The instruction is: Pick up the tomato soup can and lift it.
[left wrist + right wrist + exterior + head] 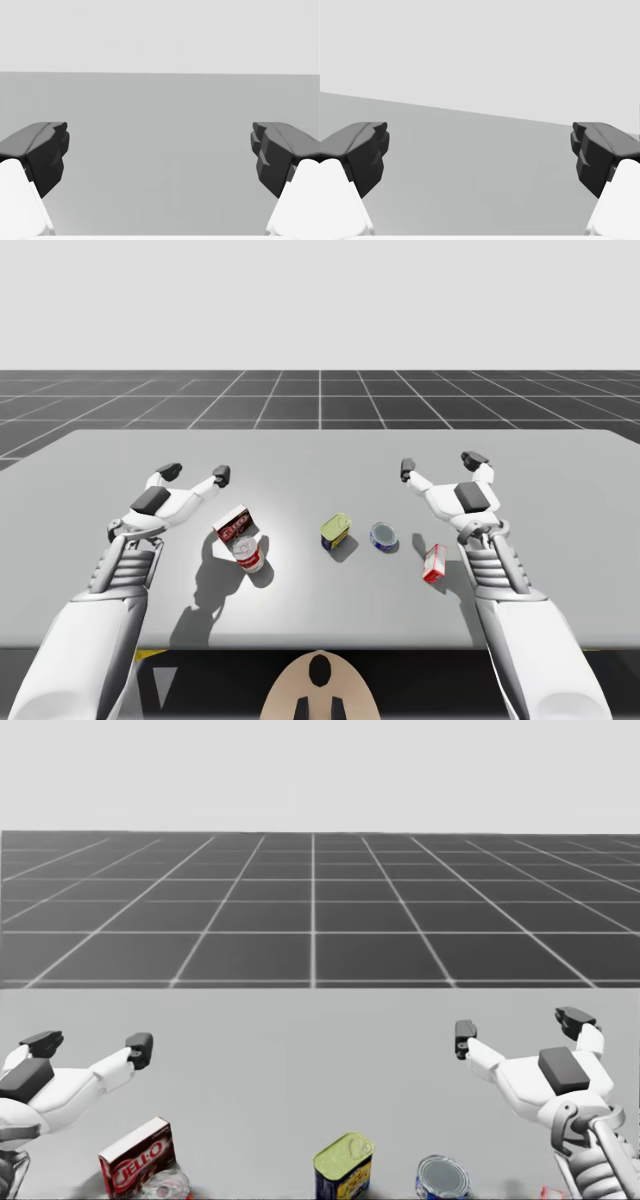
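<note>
The tomato soup can (250, 555) is red and white with a silver lid. It stands on the grey table (320, 455) right in front of a red box (232, 525); in the head view its lid (166, 1186) peeks out beside that box (137, 1156). My left gripper (196, 474) hovers open behind and to the left of the can, apart from it. My right gripper (440, 463) is open over the right half of the table. Both wrist views show wide-apart fingers with bare table ahead: left gripper (160, 155), right gripper (480, 155).
A blue tin with a yellow-green lid (336, 531) and a low blue can (383, 537) sit mid-table. A small red box (435, 563) lies near my right forearm. Bare table stretches behind the grippers to the far edge.
</note>
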Robot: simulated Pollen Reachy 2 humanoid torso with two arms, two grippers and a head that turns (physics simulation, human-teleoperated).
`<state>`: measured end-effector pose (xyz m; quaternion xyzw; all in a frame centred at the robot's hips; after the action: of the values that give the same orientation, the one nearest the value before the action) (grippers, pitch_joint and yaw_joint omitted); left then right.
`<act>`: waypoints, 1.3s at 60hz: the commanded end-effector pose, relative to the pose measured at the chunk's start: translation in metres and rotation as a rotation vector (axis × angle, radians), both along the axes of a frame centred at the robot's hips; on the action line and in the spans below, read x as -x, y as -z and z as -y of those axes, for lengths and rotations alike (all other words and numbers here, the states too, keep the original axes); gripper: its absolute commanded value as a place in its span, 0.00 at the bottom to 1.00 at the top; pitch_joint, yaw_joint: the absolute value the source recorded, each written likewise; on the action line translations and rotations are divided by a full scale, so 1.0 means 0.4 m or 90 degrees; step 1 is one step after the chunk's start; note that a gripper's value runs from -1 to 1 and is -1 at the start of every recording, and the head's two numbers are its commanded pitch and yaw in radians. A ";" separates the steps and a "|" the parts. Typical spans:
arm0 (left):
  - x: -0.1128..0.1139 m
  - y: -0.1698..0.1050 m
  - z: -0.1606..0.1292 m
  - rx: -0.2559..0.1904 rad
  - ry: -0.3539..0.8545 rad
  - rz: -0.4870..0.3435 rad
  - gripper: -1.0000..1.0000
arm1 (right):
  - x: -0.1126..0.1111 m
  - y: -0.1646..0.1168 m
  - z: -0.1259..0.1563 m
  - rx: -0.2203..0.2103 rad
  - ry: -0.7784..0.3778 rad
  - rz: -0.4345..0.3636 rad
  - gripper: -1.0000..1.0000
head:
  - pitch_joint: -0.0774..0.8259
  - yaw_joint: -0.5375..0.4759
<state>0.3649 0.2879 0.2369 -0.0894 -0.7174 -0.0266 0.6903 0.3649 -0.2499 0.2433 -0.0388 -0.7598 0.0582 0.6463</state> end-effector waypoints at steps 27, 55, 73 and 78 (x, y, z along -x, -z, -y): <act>-0.004 0.003 0.000 0.000 0.010 0.008 0.00 | -0.001 -0.006 0.007 -0.010 0.005 0.001 0.00 | 0.75 0.65; 0.012 -0.004 0.025 -0.001 0.030 0.017 0.00 | -0.001 -0.005 0.002 -0.013 0.002 -0.001 0.00 | 0.86 0.81; 0.175 -0.085 0.040 0.008 0.097 0.010 0.00 | -0.002 -0.001 0.003 -0.014 0.006 -0.004 0.00 | 0.85 0.81; 0.238 -0.081 0.042 0.007 0.148 -0.016 0.00 | -0.003 0.000 0.003 -0.014 0.008 -0.004 0.00 | 0.85 0.81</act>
<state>0.3070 0.2721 0.2648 -0.1472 -0.7148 -0.0738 0.6797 0.3658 -0.2511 0.2441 -0.0348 -0.7589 0.0473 0.6486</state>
